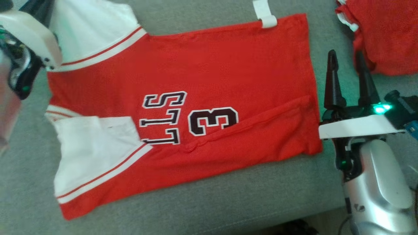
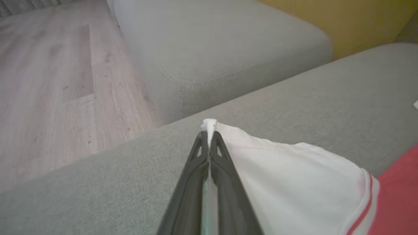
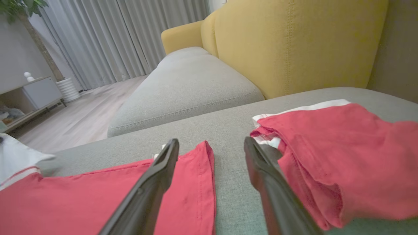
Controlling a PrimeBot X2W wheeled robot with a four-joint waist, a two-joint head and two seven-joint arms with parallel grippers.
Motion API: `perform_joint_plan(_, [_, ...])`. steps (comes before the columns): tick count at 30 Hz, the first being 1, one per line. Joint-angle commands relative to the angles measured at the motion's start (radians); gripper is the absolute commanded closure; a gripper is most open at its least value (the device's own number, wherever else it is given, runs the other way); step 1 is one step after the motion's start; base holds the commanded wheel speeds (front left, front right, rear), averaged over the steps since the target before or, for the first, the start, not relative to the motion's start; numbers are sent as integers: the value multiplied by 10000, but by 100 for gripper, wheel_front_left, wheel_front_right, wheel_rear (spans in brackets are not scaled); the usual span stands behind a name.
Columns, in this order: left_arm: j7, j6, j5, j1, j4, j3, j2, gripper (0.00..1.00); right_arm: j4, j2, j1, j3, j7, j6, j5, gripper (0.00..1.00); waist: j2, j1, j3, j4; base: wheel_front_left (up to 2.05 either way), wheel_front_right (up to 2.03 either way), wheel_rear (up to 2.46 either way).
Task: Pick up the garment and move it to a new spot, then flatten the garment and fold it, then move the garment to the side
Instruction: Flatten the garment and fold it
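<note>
A red jersey (image 1: 202,98) lies spread on the grey sofa seat (image 1: 196,202). Its sleeves are toward the robot's left and its bottom hem is toward the right. On the front there are black letters and a number 3, and one long crease runs across the cloth near the hem.

The left gripper (image 2: 208,135) is closed. Its two dark fingers press together on the corner of one white sleeve (image 2: 294,169), and a small tip of white cloth sticks out above the fingertips. This is the sleeve at the top in the head view, close to the edge of the seat, with the wooden floor (image 2: 49,81) beyond it.

The right gripper (image 1: 345,55) is open and holds nothing. It stands just beside the hem, over the bare strip of seat between the jersey and a second red garment (image 1: 388,36), which lies bunched at the far right. Behind the seat rises a yellow backrest (image 3: 294,49).
</note>
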Motion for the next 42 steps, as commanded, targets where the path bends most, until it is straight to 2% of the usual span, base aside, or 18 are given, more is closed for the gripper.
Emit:
perform_joint_plan(1, [-346,20,10,-322,-181,421,299,100,-243,-39,-60,46,7,-9,-173,0,0,0,-355,383,0,0,0])
perform_joint_plan(7, [-1774,20,340,-61,-859,121,-114,100,-257,-39,-233,-955,986,-9,-1230,0,0,0,-938,1253,0,0,0])
perform_joint_plan(11, [-2370,263,535,583,-1935,-65,-147,100,82,-39,-721,-1530,2746,-9,-1855,0,0,0,-1304,1870,0,0,0])
perform_joint_plan(16, [-2251,689,680,1424,-3562,-419,-45,100,739,-237,-1530,-1974,4223,-9,-2371,0,0,0,-1548,2362,0,0,0])
perform_joint_plan(23, [-1738,1371,874,2106,-5531,-759,299,100,2548,-771,-2523,-2520,5544,-9,-3013,0,0,0,-1560,2756,0,0,0])
perform_joint_plan(33, [-1345,1806,801,2325,-6785,-761,611,100,4351,-1190,-3527,-2392,5425,-9,-3500,0,0,0,-1188,2913,0,0,0])
perform_joint_plan(41, [-1184,1944,899,2095,-7019,-703,800,100,5711,-1766,-4428,-1267,5437,-9,-3676,0,0,0,-782,2953,0,0,0])
perform_joint_plan(42, [-1170,1944,899,2067,-6999,-699,807,100,5859,-1832,-4540,-1075,5442,-9,-3632,100,0,0,-754,2947,0,0,0])
